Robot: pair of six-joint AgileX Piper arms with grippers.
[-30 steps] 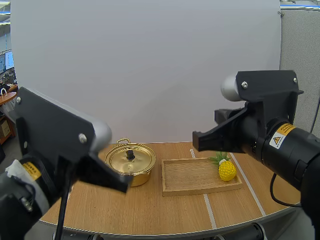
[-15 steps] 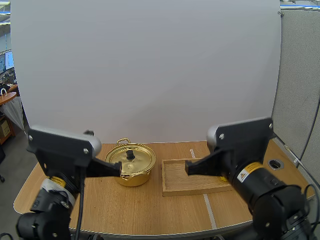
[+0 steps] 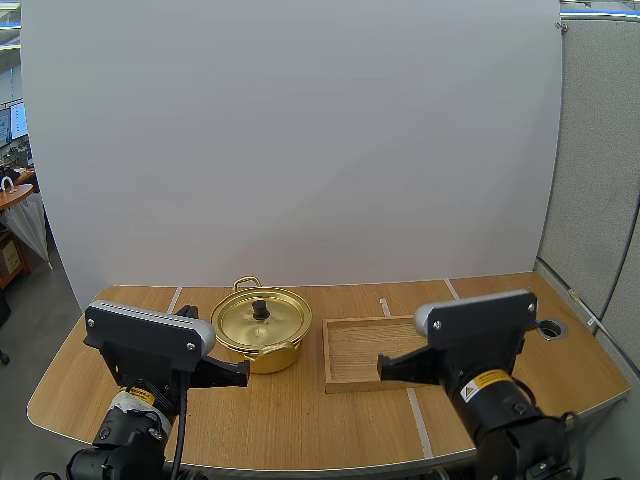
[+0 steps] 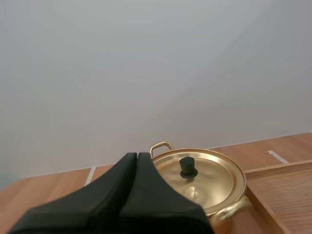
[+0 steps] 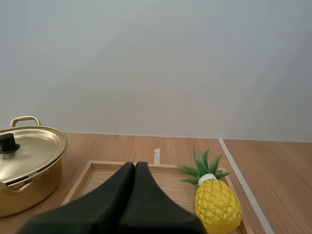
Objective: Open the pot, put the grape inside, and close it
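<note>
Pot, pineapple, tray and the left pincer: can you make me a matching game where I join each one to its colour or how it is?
Things:
1. pot
2. pineapple
3. tray
4. left pincer

Descriptions:
A. shut, fingers pressed together
B. shiny gold, with its lid on
C. wooden, beside the pot
D. yellow with green leaves, in the tray

Right pairs: 1-B, 2-D, 3-C, 4-A
</note>
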